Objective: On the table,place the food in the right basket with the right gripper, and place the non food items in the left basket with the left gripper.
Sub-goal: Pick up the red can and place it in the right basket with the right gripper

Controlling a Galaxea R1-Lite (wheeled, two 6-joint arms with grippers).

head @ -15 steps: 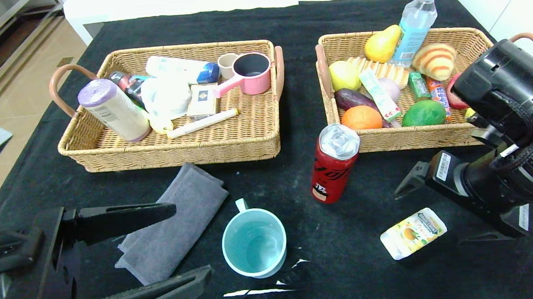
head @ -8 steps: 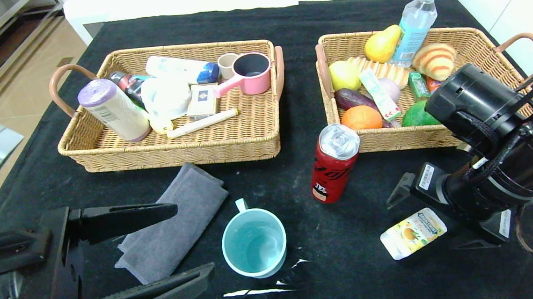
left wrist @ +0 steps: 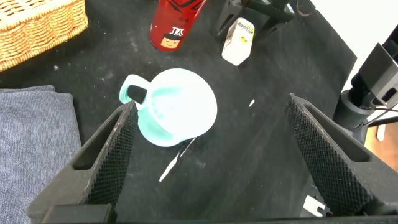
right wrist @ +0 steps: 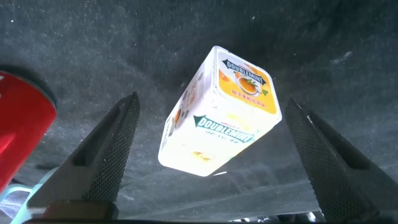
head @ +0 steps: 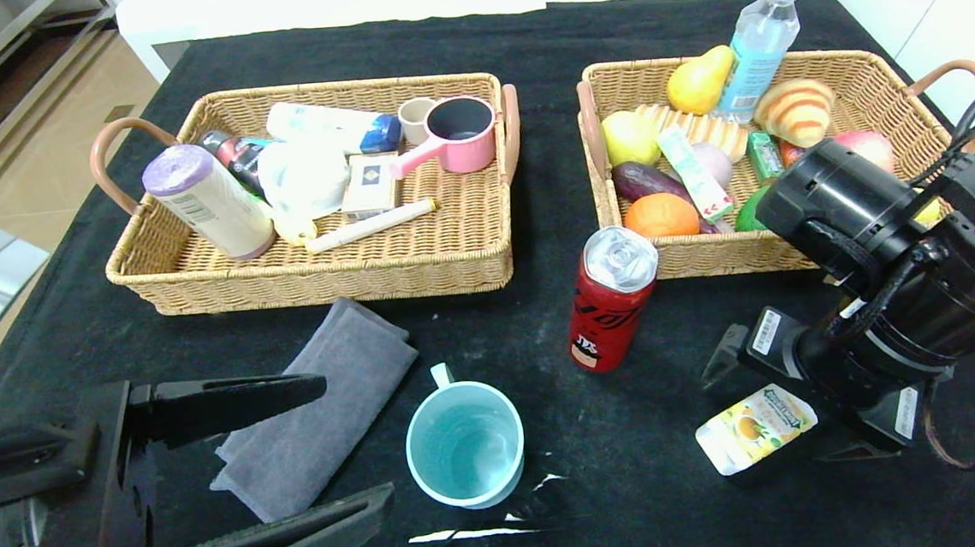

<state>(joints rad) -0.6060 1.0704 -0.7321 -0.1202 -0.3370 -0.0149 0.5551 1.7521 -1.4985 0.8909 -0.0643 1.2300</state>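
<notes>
Carton (head: 756, 427) — lower right of head view, lying on table (head: 542, 321) | right gripper (right wrist: 208, 162) jaws spread, straddling carton, untouched | left gripper (head: 328, 448) lower left, jaws spread, beside mug (head: 465, 443) and towel (head: 317, 410) | can (head: 611, 297) upright, centre

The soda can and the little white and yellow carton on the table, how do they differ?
The soda can is red with a silver top; the carton is white with yellow fruit print. The soda can stands upright; the carton lies flat on its side. The soda can is round, the carton boxy. The open right claw hangs over the carton, not the soda can. Both sit on the black table, outside the baskets.
</notes>
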